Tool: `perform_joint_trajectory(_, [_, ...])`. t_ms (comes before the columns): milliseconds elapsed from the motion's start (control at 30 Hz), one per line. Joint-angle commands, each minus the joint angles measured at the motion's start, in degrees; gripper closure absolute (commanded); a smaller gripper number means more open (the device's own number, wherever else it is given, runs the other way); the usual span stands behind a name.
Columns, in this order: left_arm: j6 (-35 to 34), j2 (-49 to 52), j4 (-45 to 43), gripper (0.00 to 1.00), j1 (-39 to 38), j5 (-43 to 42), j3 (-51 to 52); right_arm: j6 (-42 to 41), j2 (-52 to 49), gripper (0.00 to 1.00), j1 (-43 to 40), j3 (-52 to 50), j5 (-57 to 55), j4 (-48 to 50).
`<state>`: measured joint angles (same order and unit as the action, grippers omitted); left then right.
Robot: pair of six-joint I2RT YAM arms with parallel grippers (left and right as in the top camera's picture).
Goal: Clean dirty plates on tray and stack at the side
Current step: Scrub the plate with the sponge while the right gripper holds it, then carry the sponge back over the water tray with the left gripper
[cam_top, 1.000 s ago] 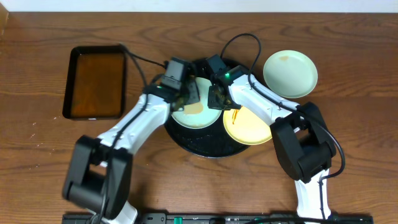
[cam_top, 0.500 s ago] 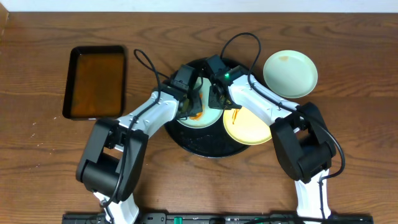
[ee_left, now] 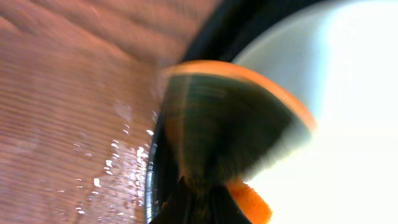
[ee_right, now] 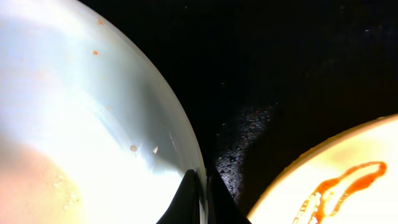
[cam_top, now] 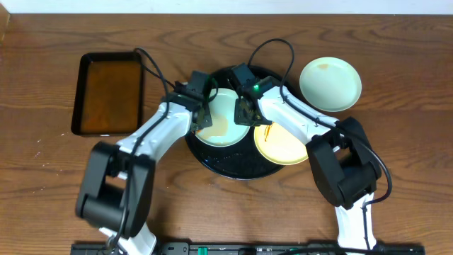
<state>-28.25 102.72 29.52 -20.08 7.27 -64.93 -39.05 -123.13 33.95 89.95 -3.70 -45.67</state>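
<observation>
Our right gripper [ee_right: 201, 190] pinches the rim of the mint plate [ee_right: 74, 124], just beyond the smeared yellow plate [cam_top: 283, 145] on the black tray [ee_right: 280, 62]. Our left gripper [ee_left: 198, 198] clamps a blurred sponge [ee_left: 230, 118] at that plate's left edge. Farther off, a second mint plate [cam_top: 330, 83] sits on the table [cam_top: 403, 42].

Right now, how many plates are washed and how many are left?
One mint plate sits off the tray, though a small brown mark shows on it. In hand: the right end effector pinches the other mint plate while the left end effector holds a sponge at its edge. Left: the yellow plate, smeared orange, then stacking.
</observation>
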Motion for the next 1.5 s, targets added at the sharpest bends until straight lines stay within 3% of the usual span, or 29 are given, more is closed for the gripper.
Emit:
perform_joint_trajectory(0, [-0.1,-4.3,-2.4,0.92,0.9,-4.5,0.5,-0.6,0.4,0.99,-0.4,-0.7,-3.4,-0.8])
perform_joint_trajectory(133, [-1.0,-3.2,-6.9,0.92,0.5,-14.9,1.0,-0.5,0.4,0.99,-0.4,-0.7,-3.4,-0.7])
perform_joint_trajectory(267, [-4.0,-0.3,-8.6,0.92,-0.5,-15.7,1.0,-0.6,0.4,0.99,-0.4,-0.7,-3.4,-0.7])
perform_joint_trajectory(600, [-2.8,6.9,-6.1,0.92,-1.3,-17.2,1.0,-0.5,0.4,0.99,-0.4,-0.7,-3.4,-0.9])
perform_joint_trajectory(667, [-1.5,6.9,-3.5,0.92,-1.1,-12.3,0.9,-0.5,0.4,0.99,-0.4,-0.7,-3.4,-1.0])
perform_joint_trajectory(833, [-1.2,6.4,3.0,0.92,-1.0,11.0,0.8,-0.5,0.4,0.99,-0.4,-0.7,-3.4,-0.9])
perform_joint_trajectory(933, [2.6,3.8,6.5,0.93,-1.0,19.8,-1.0,-0.5,0.4,0.99,-0.4,-0.7,-3.4,-0.8])
perform_joint_trajectory(1000, [2.5,1.5,7.4,0.93,-1.0,20.0,-1.9,-0.4,0.4,0.99,-0.4,-0.7,-3.4,-0.8])
perform_joint_trajectory(1133, [2.5,-5.6,7.1,0.92,-1.0,16.2,-2.8,0.3,0.4,0.99,-0.4,-0.7,-3.3,-0.2])
perform_joint_trajectory(1300, [2.6,-15.5,4.9,0.92,1.7,0.9,-2.8,4.2,1.2,0.99,0.0,0.4,-3.4,0.4])
perform_joint_trajectory(1400, [2.6,-21.3,4.5,0.92,6.4,-5.9,-2.8,7.1,2.7,0.99,0.0,2.1,-3.4,0.0])
perform_joint_trajectory(1467, [3.0,-24.8,4.9,0.92,12.6,-8.9,-2.8,14.5,4.4,0.99,0.1,4.2,-3.4,0.0])
